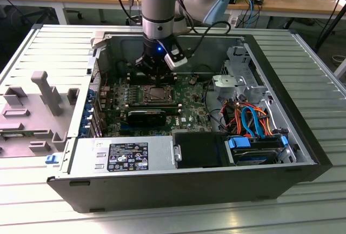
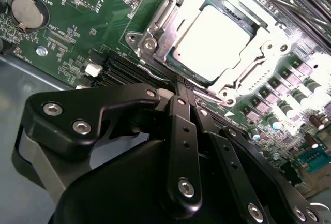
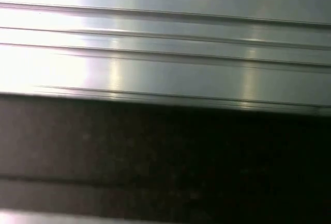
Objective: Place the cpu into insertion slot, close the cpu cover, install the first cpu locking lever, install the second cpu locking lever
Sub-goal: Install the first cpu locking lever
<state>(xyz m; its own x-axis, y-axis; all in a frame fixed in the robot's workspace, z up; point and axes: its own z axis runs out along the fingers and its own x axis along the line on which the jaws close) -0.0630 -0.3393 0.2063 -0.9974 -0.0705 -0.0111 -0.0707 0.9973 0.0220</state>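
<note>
The cpu (image 2: pixel 214 40), a flat silver square, lies in the insertion slot (image 2: pixel 135 39) on the green motherboard. The silver cpu cover (image 2: pixel 160 22) lies flat around it, and the chip shows through its window. My gripper (image 2: pixel 182 85) is shut with nothing between its black fingers (image 2: pixel 178 125), and their tips rest at the socket's back edge, next to a thin metal lever (image 2: pixel 155 76). In the exterior view the gripper (image 1: pixel 157 80) hangs straight down over the cpu (image 1: pixel 157 94) inside the open computer case.
The case walls (image 1: pixel 108 55) hem in the board. A black block (image 1: pixel 147 118) sits in front of the socket, a power supply (image 1: pixel 127 155) at the front, and cables (image 1: pixel 248 118) and a blue drive carrier (image 1: pixel 254 147) on the exterior view's right. A grey fixture (image 1: pixel 40 91) stands on the ribbed table.
</note>
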